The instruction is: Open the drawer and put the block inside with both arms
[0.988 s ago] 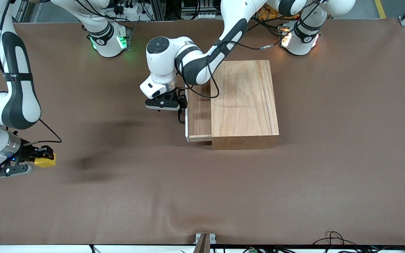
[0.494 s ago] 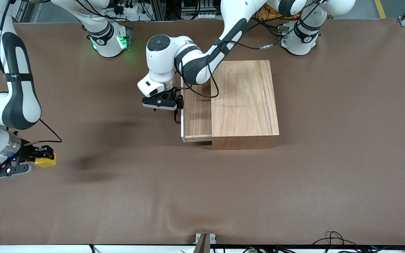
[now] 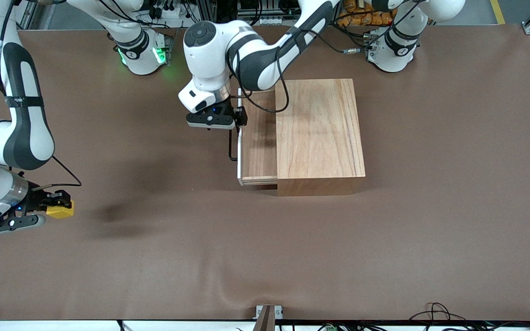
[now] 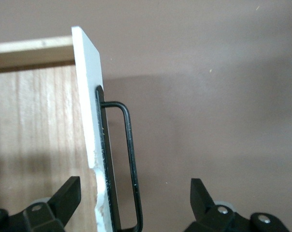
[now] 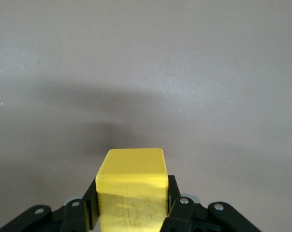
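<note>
The drawer (image 3: 258, 140) is partly slid out of the wooden box (image 3: 320, 133). Its white front panel (image 3: 239, 138) and black bar handle (image 3: 231, 146) face the right arm's end of the table. My left gripper (image 3: 236, 118) is open over the handle's end. In the left wrist view its fingers (image 4: 68, 193) stand wide apart astride the panel (image 4: 90, 121) and the handle (image 4: 131, 154), touching neither. My right gripper (image 3: 58, 202) is shut on the yellow block (image 3: 60, 211) high over the table at the right arm's end. The block (image 5: 131, 186) sits between its fingers (image 5: 177, 208).
The brown table cloth (image 3: 265, 257) has wrinkles near the front edge. A small metal bracket (image 3: 268, 313) sits at the middle of that edge. The arms' bases (image 3: 143, 53) stand along the back.
The drawer slid out a little farther. My left gripper then rose toward the bases. The right arm and the block have not moved.
</note>
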{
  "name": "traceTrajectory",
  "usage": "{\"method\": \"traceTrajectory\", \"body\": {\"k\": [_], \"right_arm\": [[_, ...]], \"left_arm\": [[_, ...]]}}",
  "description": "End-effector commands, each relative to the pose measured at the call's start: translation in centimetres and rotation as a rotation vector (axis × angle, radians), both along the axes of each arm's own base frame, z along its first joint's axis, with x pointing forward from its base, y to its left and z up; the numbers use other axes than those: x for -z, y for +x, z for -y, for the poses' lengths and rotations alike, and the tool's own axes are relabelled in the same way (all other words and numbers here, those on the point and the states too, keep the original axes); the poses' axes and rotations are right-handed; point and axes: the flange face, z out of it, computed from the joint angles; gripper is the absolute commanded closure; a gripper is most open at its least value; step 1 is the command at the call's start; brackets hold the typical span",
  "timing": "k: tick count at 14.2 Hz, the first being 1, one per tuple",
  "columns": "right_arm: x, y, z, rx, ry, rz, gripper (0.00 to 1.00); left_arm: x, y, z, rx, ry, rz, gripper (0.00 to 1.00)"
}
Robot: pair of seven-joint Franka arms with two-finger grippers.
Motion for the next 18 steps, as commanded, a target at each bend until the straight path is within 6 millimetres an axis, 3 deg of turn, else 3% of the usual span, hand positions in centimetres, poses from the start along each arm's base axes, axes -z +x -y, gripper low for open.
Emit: {"method": "traceTrajectory", "body": {"k": [1, 3, 6, 9, 11, 13, 16, 18], "right_arm": [[-0.2, 0.1, -0.8, -0.011, 0.001, -0.015, 0.59], [-0.1, 0.1, -1.9, -0.020, 0.009, -0.034, 0.59], [0.0, 0.0, -3.9, -0.007, 0.011, -0.057, 0.59], [-0.3, -0.2, -7.4, 0.016, 0.010, -0.082, 0.59], [-0.7, -0.5, -10.6, 0.029, 0.006, -0.101, 0.59], [-1.4, -0.9, -13.8, 0.050, 0.001, -0.112, 0.59], [-2.8, -2.2, -19.1, 0.041, -0.006, -0.138, 0.59], [-4.1, -3.6, -24.3, 0.005, 0.001, -0.138, 0.59]], "left_arm": [[-7.4, 1.6, -3.3, -0.028, -0.056, 0.012, 0.00], [-11.3, 3.5, -7.1, -0.074, -0.039, 0.007, 0.00], [-16.9, 8.0, -15.2, -0.150, -0.029, -0.001, 0.00], [-21.0, 12.9, -26.1, -0.135, -0.016, 0.004, 0.00], [-22.0, 15.0, -33.7, -0.070, 0.016, -0.019, 0.00], [-22.4, 16.4, -39.8, -0.054, 0.026, -0.029, 0.00], [-21.8, 15.8, -46.7, -0.043, 0.046, -0.082, 0.00], [-21.1, 14.5, -50.4, -0.050, 0.053, -0.112, 0.00]]}}
